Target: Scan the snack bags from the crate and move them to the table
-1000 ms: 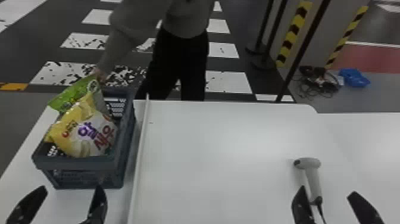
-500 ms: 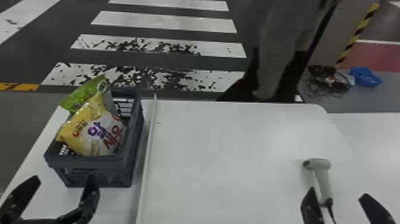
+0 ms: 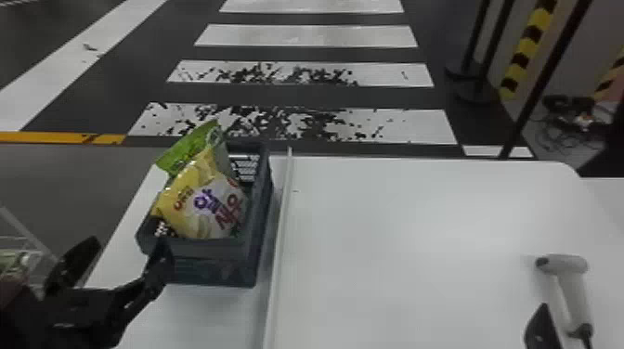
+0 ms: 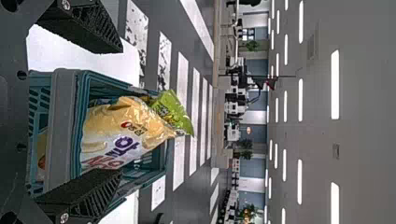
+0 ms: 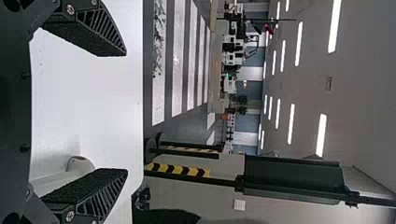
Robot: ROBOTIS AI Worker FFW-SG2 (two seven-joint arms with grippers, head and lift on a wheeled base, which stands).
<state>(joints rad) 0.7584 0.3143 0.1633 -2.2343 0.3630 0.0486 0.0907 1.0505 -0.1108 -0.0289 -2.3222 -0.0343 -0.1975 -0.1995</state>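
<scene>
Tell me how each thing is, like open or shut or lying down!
Crate: upright, open on top
Yellow bag: in the crate, leaning
Green bag: poking out behind it
Scanner: lying on the table
Left gripper: open, empty
Right gripper: open, empty

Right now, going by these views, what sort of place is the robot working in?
Probably a large indoor hall, perhaps a test or demo space: it has white crosswalk stripes, rows of ceiling lights and a white table set up for work.
</scene>
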